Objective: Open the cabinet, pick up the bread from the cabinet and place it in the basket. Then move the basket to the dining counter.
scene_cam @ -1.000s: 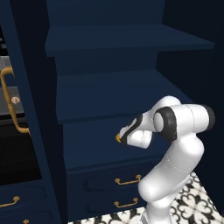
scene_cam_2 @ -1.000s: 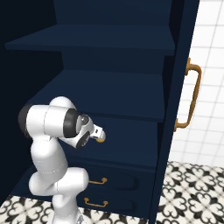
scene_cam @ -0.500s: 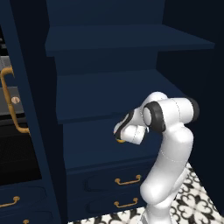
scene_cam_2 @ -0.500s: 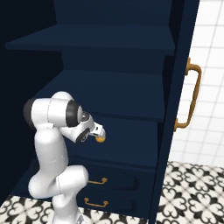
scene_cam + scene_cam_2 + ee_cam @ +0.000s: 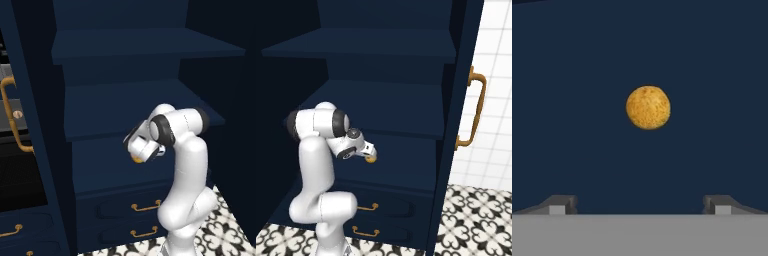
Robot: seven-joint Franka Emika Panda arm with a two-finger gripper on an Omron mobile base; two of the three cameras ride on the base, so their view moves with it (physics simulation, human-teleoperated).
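Item: bread. A small round bun, golden-brown to orange-yellow, with a finely mottled, crumb-like surface and an even, nearly circular outline; no cuts or marks could be made out. In the hand view it lay straight ahead of the gripper, centred between the two finger tips and apart from them, on a plain navy shelf surface. In the left base view the bread showed as a small orange spot just at the tip of the hand; in the right base view it sat likewise just beyond the hand.

Gripper: jaws spread wide, empty, touching nothing.

Setting: cabinet, navy, door swung open with a curved brass handle; navy shelves inside.
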